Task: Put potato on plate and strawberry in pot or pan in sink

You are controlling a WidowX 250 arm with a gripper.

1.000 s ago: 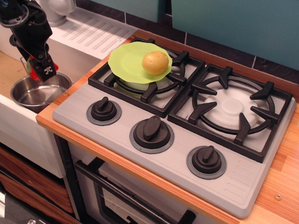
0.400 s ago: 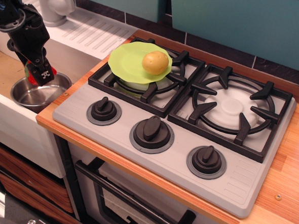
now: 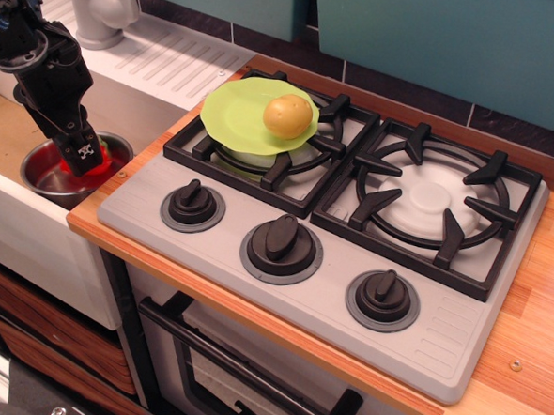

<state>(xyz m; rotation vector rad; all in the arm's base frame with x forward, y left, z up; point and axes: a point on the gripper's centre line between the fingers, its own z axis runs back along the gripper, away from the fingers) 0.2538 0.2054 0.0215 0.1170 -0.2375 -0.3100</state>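
The yellowish potato (image 3: 287,116) lies on the lime-green plate (image 3: 234,113), which rests on the left burner grate. The shiny steel pot (image 3: 42,172) stands in the sink (image 3: 4,130), close to the counter edge. My gripper (image 3: 85,153) reaches down into the pot, shut on the red strawberry (image 3: 80,165). The strawberry sits low inside the pot, between the fingers, and its red colour reflects on the steel. Its green cap is partly hidden by the gripper.
A grey faucet (image 3: 99,7) and a ribbed white drainboard (image 3: 173,58) lie behind the sink. The stove (image 3: 281,292) has two black grates and three knobs (image 3: 280,242). A wooden counter (image 3: 534,308) runs to the right.
The gripper has moved down and slightly right with the strawberry, from above the pot's rim to inside the pot. Potato and plate have not moved.
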